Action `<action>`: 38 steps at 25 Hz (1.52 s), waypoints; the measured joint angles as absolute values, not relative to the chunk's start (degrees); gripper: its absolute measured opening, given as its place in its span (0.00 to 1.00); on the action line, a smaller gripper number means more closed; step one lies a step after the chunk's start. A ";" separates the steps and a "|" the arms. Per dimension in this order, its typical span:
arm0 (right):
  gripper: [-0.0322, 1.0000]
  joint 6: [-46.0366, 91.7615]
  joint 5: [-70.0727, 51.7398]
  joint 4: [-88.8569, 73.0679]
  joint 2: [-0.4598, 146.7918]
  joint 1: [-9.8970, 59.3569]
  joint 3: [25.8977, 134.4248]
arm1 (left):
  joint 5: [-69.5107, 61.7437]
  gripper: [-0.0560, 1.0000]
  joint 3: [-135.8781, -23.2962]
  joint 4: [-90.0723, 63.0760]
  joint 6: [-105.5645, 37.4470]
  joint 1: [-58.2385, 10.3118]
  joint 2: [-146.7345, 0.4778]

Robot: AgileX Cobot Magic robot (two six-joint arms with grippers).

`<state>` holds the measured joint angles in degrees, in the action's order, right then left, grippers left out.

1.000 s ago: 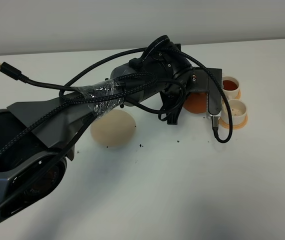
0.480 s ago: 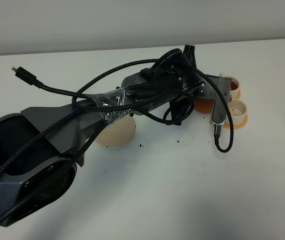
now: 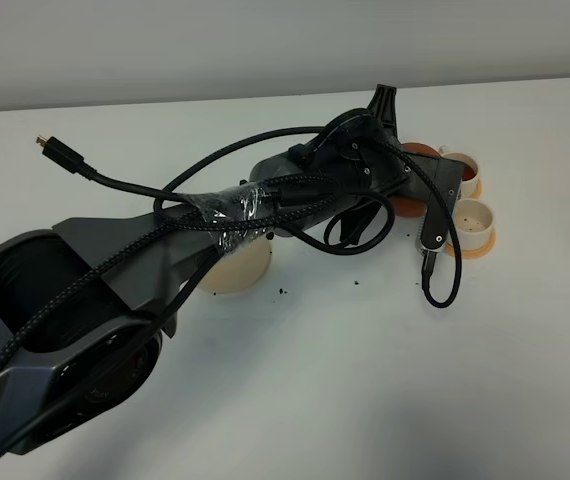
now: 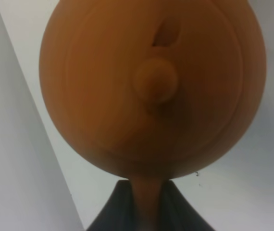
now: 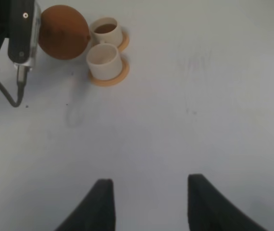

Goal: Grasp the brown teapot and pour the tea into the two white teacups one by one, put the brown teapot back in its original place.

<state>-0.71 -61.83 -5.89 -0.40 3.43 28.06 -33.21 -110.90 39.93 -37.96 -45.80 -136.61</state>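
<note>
The left claw [image 4: 146,202] pinches the handle of the brown teapot [image 4: 151,86], holding it tilted above the white tabletop [image 3: 365,380], just left of the two white teacups [image 5: 105,48]. The far cup [image 3: 462,168] holds dark tea; the near cup [image 3: 470,222] looks empty. The cream coaster [image 3: 235,268] lies further left, under the arm. The right claw [image 5: 149,202] is spread, well apart from the cups.

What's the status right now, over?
Left gripper shut on brown teapot, beside the teacups. Right gripper open, idle. Far teacup holds tea, near teacup looks empty.
</note>
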 joint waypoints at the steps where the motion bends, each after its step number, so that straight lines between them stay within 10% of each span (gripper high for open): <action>1: 0.39 -0.71 -61.83 -5.89 -0.40 3.43 28.06 | -33.21 0.17 -110.90 41.13 -36.83 -46.09 -136.84; 38: 0.39 -0.71 -61.83 -5.89 -0.40 3.43 28.06 | -31.18 0.17 -110.88 63.75 -37.77 -50.17 -137.34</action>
<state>-0.71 -61.83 -5.89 -0.40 3.43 28.06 -31.18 -110.88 63.75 -37.77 -50.17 -137.34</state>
